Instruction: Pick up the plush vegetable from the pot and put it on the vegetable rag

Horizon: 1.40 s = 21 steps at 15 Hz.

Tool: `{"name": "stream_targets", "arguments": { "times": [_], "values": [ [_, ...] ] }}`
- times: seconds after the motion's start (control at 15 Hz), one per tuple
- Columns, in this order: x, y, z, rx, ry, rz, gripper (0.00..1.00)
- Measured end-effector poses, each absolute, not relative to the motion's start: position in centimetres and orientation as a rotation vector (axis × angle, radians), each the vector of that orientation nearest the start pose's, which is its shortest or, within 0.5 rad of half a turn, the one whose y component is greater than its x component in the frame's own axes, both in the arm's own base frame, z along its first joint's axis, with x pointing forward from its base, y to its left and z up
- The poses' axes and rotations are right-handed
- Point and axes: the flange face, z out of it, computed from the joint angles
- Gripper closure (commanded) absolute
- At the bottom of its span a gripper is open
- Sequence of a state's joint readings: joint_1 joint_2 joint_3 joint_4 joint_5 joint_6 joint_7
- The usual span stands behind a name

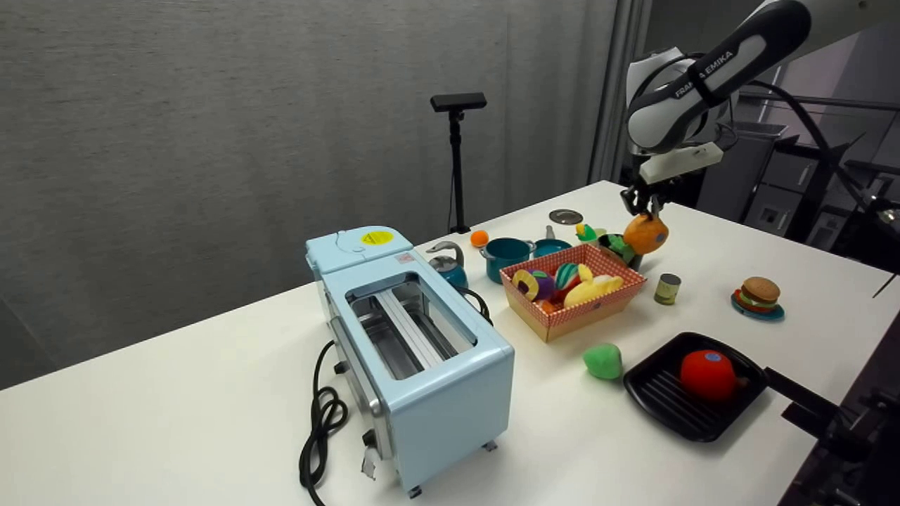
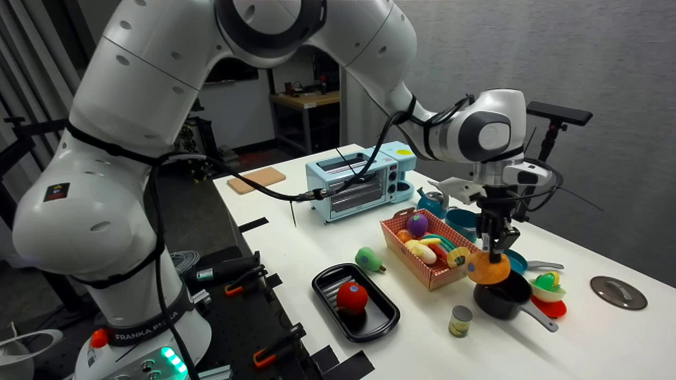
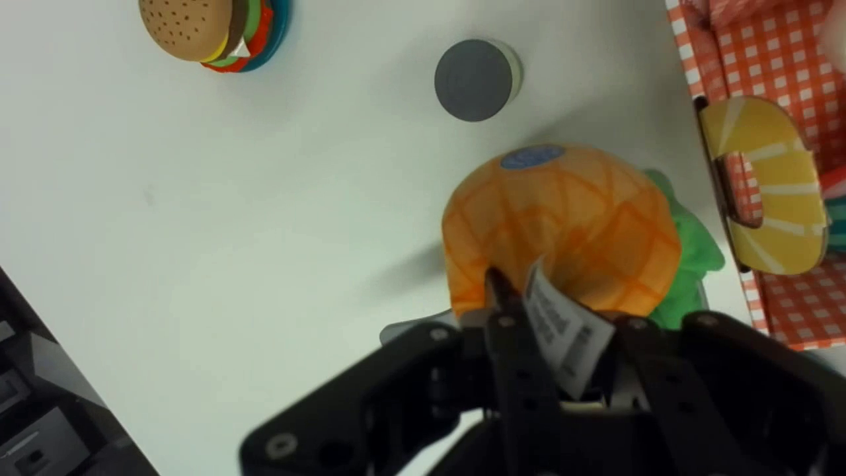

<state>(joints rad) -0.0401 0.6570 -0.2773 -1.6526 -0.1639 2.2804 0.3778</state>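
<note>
Plush (image 3: 562, 205) over pot (image 2: 492, 306), at eleven o'clock in exterior view (contact unclear). Gripper (image 2: 493, 253) clamped on its six-o'clock edge in wrist view. Likely light, squashy, non-slip, hard to break; firm pinch there suits, body rather than tag (image 3: 572, 334).

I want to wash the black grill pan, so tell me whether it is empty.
No: in an exterior view, a round red toy with a blue sticker lies in the black grill pan.
</note>
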Motion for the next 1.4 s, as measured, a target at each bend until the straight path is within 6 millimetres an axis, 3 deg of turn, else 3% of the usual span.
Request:
{"name": "stream_targets", "arguments": {
  "times": [0.47, 0.8, 1.4],
  "values": [
    [62.3, -14.9, 27.2, -3.331, 0.771, 0.01, 0.98],
    [61.2, -12.0, 28.5, -3.338, 0.688, 0.001, 0.98],
    [61.3, -7.9, 27.9, -3.343, 0.609, 0.008, 0.98]
  ]
}}
